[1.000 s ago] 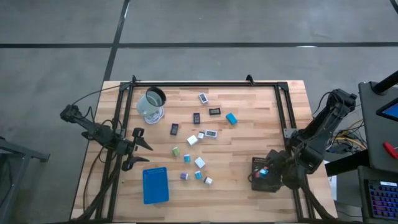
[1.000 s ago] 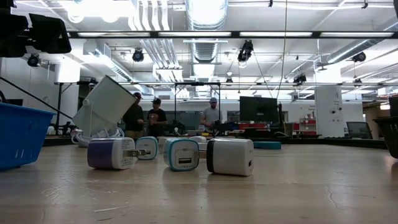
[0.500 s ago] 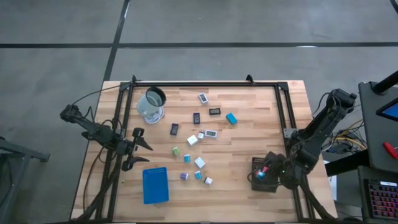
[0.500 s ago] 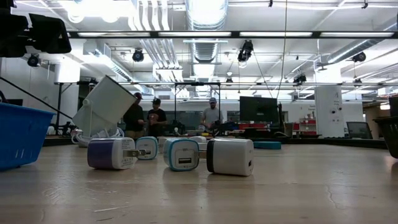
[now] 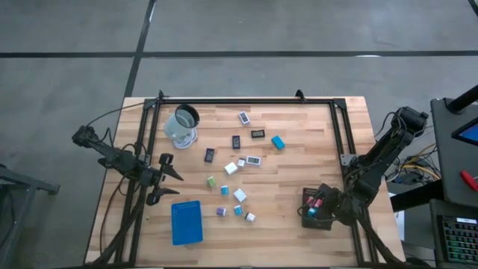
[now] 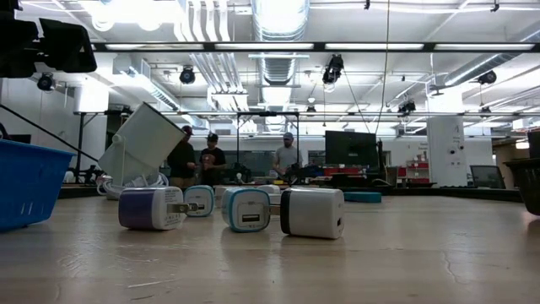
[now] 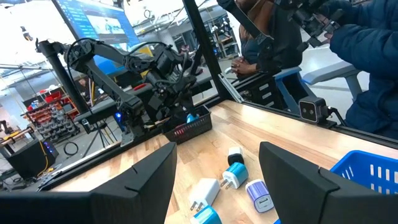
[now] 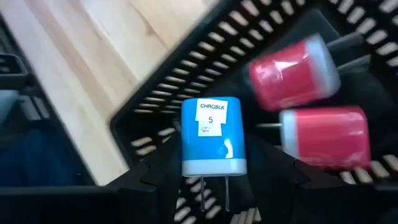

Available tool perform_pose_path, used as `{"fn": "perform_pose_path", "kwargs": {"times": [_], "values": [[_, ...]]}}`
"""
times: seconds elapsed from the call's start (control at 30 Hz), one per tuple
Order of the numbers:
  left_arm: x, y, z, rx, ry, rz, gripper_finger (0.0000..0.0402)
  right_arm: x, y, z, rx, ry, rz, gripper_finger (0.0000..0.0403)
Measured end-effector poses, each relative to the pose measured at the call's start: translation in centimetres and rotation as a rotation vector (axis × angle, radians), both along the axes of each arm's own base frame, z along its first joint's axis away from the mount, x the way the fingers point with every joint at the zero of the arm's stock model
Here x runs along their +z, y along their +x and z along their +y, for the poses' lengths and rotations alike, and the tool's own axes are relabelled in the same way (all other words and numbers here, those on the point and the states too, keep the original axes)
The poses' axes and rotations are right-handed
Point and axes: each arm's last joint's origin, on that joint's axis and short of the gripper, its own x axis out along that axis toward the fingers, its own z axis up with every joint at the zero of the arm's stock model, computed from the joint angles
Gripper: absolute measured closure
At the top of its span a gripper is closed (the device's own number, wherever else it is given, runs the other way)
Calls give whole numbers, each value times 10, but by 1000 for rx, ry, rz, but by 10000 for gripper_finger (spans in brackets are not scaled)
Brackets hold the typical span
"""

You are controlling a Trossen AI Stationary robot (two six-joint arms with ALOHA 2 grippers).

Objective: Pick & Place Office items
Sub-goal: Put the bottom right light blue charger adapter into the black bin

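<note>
Small chargers and flat labelled rectangles lie scattered on the middle of the wooden table; three of the chargers show close up in the low view. My right gripper is over the black tray at the near right. It is shut on a blue charger block labelled "CHRGBLK 5". Two red chargers lie in that tray. My left gripper is open and empty at the table's left, beyond the blue tray. My right gripper pinches the blue charger between its two fingers, at the two sides of its plug end. The fingers point down into the black tray and the prongs point back toward the wrist. Whether the charger's far end rests on the tray floor I cannot tell.
A clear round cup lies at the far left with a coiled white cable by it. A black frame runs round the table. People stand in the room beyond, and a person in a blue jacket is beside the table.
My right gripper has gone down over the black tray, taking the blue charger with it. My left arm has kept still.
</note>
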Motion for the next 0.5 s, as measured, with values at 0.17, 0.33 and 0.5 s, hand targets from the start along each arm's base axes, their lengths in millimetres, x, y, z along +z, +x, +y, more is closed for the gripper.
{"fn": "perform_pose_path", "kwargs": {"times": [0.17,0.33,0.5], "values": [[0,0,0,0,0,0,168,0,0,0,-1,6,-6,252],[0,0,0,0,0,0,168,0,0,0,-1,7,-6,252],[0,0,0,0,0,0,168,0,1,1,-1,16,-12,252]]}}
